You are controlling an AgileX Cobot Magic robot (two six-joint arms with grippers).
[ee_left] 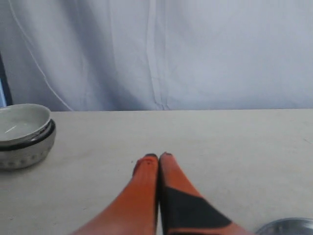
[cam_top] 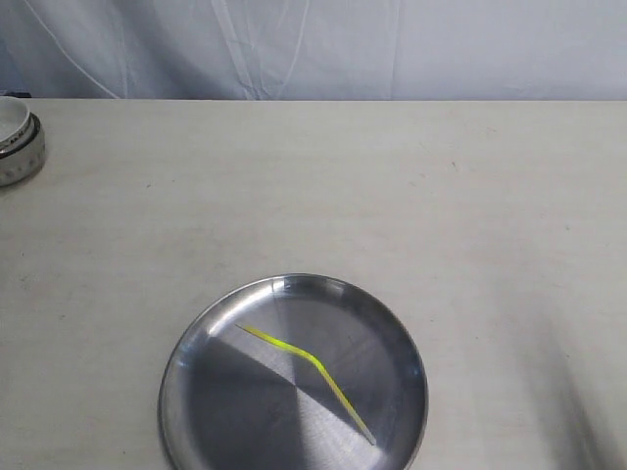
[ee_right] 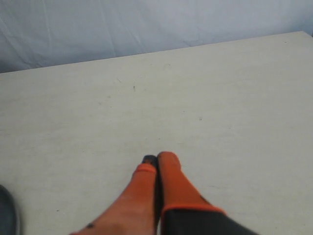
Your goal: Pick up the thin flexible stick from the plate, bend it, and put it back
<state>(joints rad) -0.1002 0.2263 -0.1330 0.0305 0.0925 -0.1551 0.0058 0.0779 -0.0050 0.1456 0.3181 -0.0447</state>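
Note:
The silver metal plate (cam_top: 225,421) lies at the near edge of the table in the exterior view. On it rests the thin yellow stick (cam_top: 309,357), kinked near its middle, running from upper left to lower right. Neither gripper shows in the exterior view. In the left wrist view my left gripper (ee_left: 158,157) is shut with nothing between its orange fingers, above bare table; a sliver of the plate's rim (ee_left: 288,226) shows at the frame's corner. My right gripper (ee_right: 157,159) is shut and empty too, over bare table, with a dark edge of the plate (ee_right: 7,210) to one side.
A small stack of bowls (cam_top: 18,137) stands at the far left of the table, also seen in the left wrist view. A pale cloth backdrop (cam_top: 313,49) hangs behind the table's far edge.

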